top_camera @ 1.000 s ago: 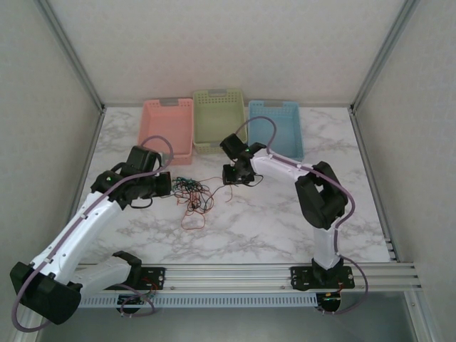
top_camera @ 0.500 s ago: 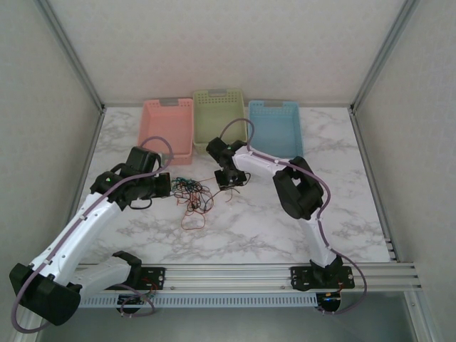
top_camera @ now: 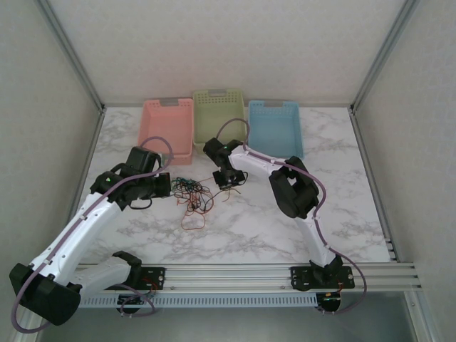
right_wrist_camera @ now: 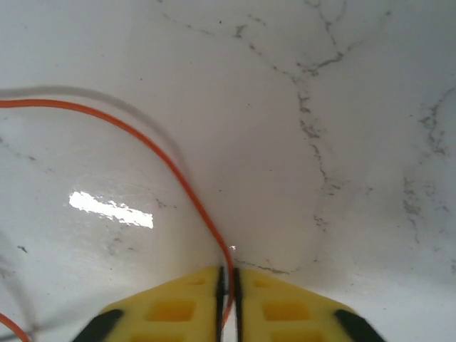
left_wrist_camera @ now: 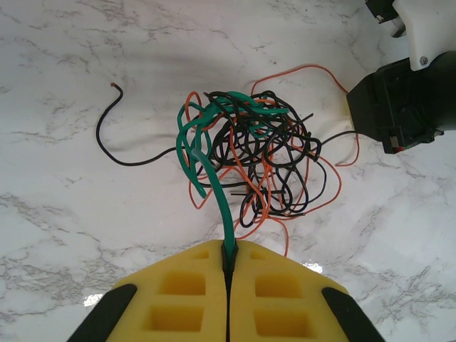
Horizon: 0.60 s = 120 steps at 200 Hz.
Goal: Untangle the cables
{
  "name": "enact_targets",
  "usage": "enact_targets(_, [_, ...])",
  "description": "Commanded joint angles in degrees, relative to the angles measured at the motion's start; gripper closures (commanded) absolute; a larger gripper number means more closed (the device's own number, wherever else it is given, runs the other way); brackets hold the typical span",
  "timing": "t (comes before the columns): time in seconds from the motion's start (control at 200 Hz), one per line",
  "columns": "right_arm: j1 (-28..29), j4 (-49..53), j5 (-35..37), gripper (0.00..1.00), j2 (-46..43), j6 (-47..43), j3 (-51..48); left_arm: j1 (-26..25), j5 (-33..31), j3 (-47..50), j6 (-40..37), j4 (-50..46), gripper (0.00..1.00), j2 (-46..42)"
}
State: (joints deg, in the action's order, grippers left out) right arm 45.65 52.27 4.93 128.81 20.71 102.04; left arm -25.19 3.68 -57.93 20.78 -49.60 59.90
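Note:
The cables lie as one tangle of thin green, red-orange and black wires on the marble table, between the two grippers. My left gripper sits at the tangle's left edge. In the left wrist view its yellow pads are shut on a green cable that runs up into the knot. My right gripper is low at the tangle's right edge. In the right wrist view it is shut on a red-orange cable that curves away to the left across the table.
Three baskets stand in a row at the back: pink, green and blue. A loose black cable end trails left of the knot. The right arm's black wrist stands close to the knot's right side.
The right arm swung left toward the tangle, came down, and its jaws closed on the red-orange cable. The left arm held still with the green cable.

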Motion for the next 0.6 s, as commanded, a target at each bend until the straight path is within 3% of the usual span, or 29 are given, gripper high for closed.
enact_targets(0.0, [0.84, 1.08, 0.84, 1.0, 1.23, 0.05, 0.28, -0.03, -1.29, 0.54, -0.39, -1.04, 1.0, -0.25])
enact_targets(0.175, [0.93, -2.3, 4.96, 1.0, -6.48, 1.0, -5.42, -0.03, -4.47, 0.15, -0.08, -2.25, 1.0, -1.32])
enact_targets(0.315, [-0.72, -3.56, 12.05, 1.0, -19.31, 1.65, -13.21, 0.05, -12.2, -1.49, 0.75, -5.65, 1.0, -4.06])
enact_targets(0.596, [-13.4, -4.56, 17.73, 1.0, -46.08, 6.74, -33.52, 2.87, -25.68, -4.81, 2.65, -9.36, 1.0, -14.51])
